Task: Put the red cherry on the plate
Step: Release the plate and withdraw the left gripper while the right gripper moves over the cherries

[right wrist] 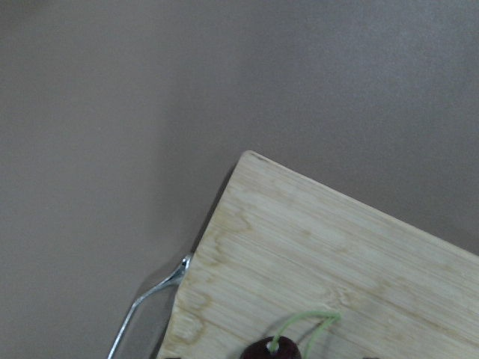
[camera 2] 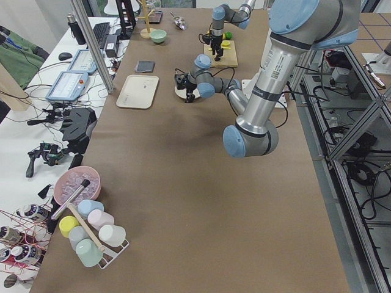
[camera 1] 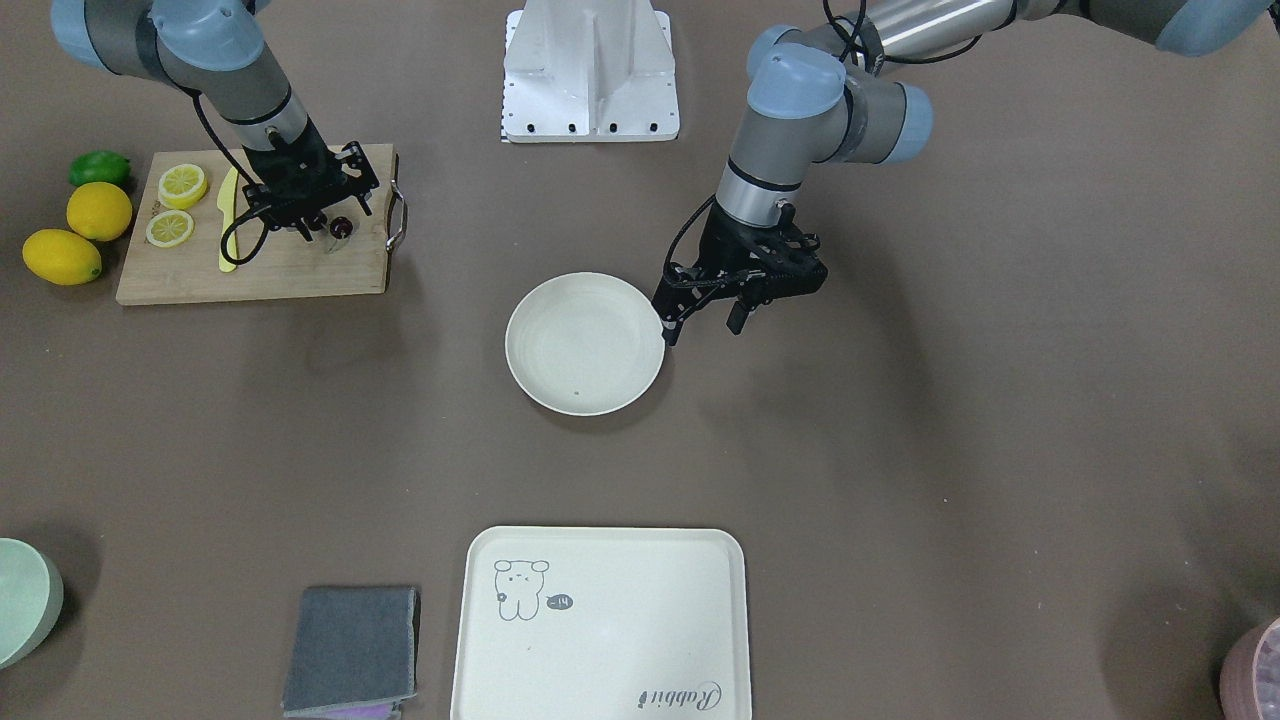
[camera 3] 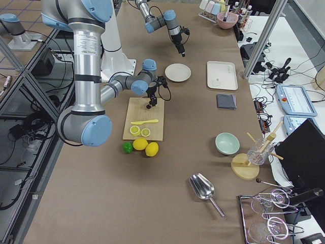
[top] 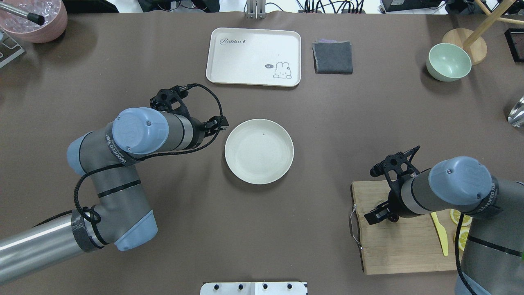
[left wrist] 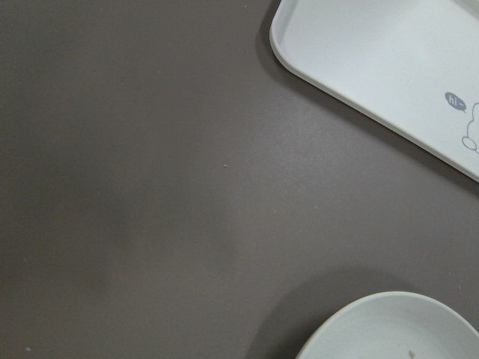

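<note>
Cherries, glossy dark maroon (camera 1: 341,228), lie on wooden board (camera 1: 290,270) under right gripper (camera 1: 315,232), closure unclear; left gripper (camera 1: 705,328) gapes beside round cream plate (camera 1: 585,345).

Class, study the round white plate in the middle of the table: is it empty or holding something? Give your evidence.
Empty: the plate holds only a tiny dark speck; the cherry sits on the cutting board.
</note>
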Controlling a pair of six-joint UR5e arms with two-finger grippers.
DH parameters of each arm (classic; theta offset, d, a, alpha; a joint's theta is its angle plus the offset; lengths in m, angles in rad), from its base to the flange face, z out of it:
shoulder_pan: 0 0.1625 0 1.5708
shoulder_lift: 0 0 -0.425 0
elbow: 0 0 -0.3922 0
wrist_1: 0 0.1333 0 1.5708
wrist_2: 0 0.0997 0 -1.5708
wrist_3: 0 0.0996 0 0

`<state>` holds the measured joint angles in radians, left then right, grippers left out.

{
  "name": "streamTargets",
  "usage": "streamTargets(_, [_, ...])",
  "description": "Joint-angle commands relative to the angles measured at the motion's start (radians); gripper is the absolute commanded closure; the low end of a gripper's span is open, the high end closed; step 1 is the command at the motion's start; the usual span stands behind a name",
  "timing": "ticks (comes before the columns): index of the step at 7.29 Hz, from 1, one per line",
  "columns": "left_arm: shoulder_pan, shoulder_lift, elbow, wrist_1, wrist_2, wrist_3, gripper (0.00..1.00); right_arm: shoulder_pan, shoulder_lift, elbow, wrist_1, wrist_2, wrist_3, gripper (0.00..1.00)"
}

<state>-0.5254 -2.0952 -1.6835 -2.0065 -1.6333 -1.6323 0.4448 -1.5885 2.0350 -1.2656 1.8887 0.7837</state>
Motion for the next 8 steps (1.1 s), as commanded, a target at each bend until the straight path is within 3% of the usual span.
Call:
streamTargets(1, [0.001,0.000,0.004,0.000,0.001,0.002,0.02,-0.003,-0.001,-0.013,0.000,-0.003,0.002,0.27])
streamTargets(2, [0.001,0.000,0.005,0.000,0.001,0.002,0.02,-0.005,0.004,-0.018,0.000,-0.006,0.003,0.37])
streamTargets(3, [0.001,0.000,0.007,0.000,0.001,0.002,0.02,-0.005,0.007,-0.019,0.000,-0.007,0.006,0.78])
streamTargets(4, [0.002,0.000,0.005,0.000,0.001,0.002,0.02,-0.003,0.009,-0.018,0.000,-0.011,0.008,1.00])
streamTargets(8, [-0.005,-0.002,0.007,-0.003,-0.002,0.003,0.02,0.038,0.025,0.022,-0.004,0.003,0.055,1.00])
